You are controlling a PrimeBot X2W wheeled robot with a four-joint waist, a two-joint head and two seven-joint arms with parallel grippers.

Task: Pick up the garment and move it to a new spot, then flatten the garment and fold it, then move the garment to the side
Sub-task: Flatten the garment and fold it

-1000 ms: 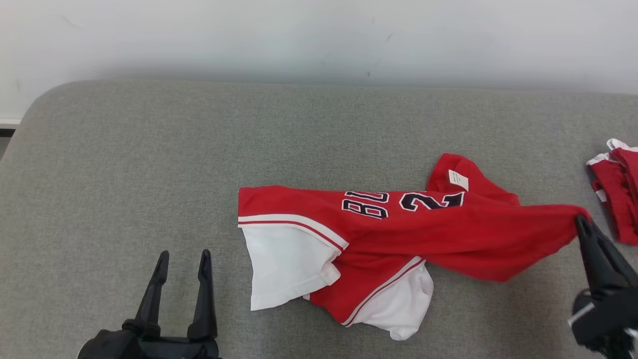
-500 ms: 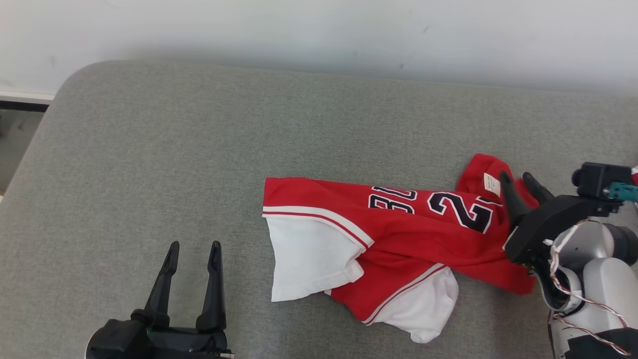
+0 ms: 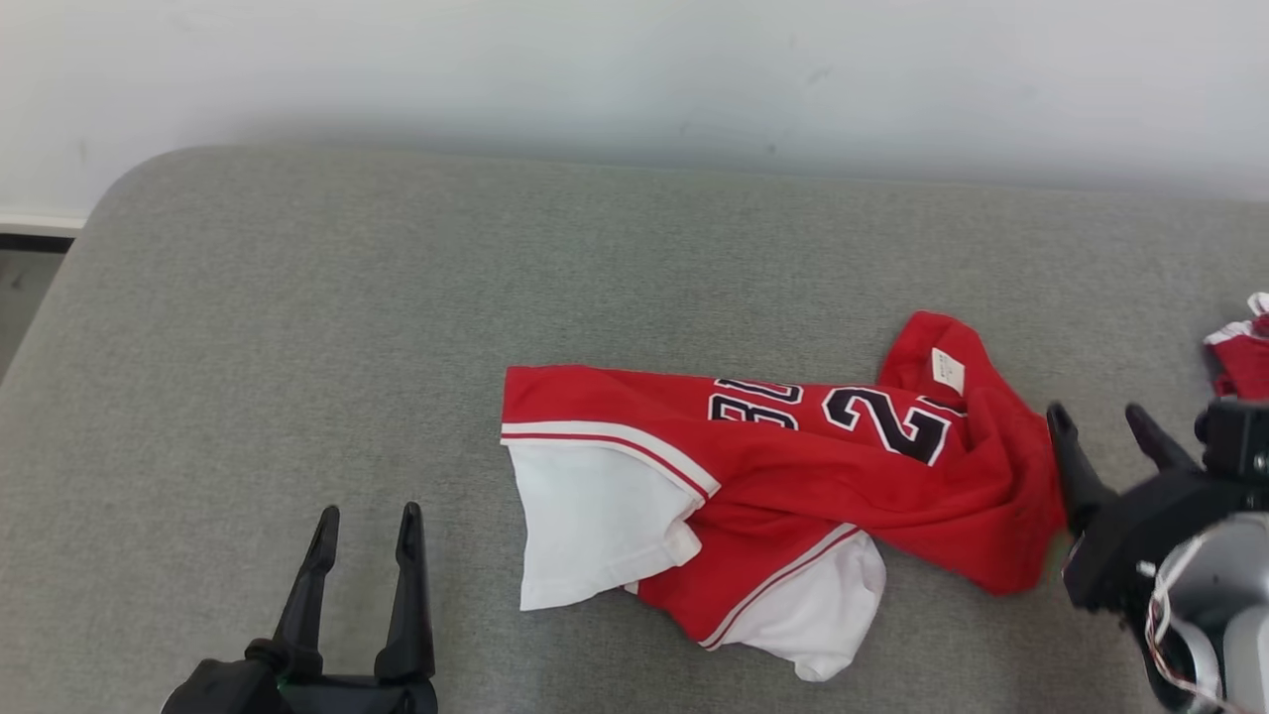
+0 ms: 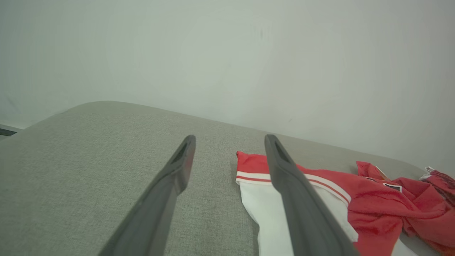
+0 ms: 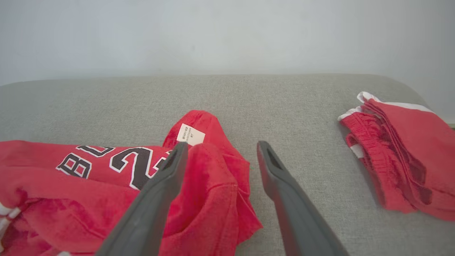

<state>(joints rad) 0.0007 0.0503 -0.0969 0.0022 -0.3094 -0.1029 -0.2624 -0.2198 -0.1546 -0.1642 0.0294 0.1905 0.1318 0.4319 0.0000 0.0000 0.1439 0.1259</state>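
The garment (image 3: pixel 793 476) is a red jersey with white sleeves and dark lettering, lying crumpled on the grey cushion (image 3: pixel 397 297). Its right end is bunched beside my right gripper (image 3: pixel 1100 424), which stands open at the cloth's edge. In the right wrist view that gripper (image 5: pixel 220 149) holds nothing, and the jersey (image 5: pixel 106 177) with its white label lies partly between and left of the fingers. My left gripper (image 3: pixel 365 516) is open at the lower left, apart from the jersey. The left wrist view has the same gripper (image 4: pixel 229 140) open, with the jersey (image 4: pixel 320 192) just right of it.
A second red and white garment (image 5: pixel 398 149) lies folded at the cushion's right end, also seen at the head view's right edge as a red bundle (image 3: pixel 1239 352). A pale wall (image 3: pixel 634 69) runs behind the cushion. The cushion's left edge (image 3: pixel 59 288) drops to the floor.
My right gripper has let go of the jersey's right end and opened. That end, stretched out a second ago, now lies bunched on the cushion. The head camera has shifted.
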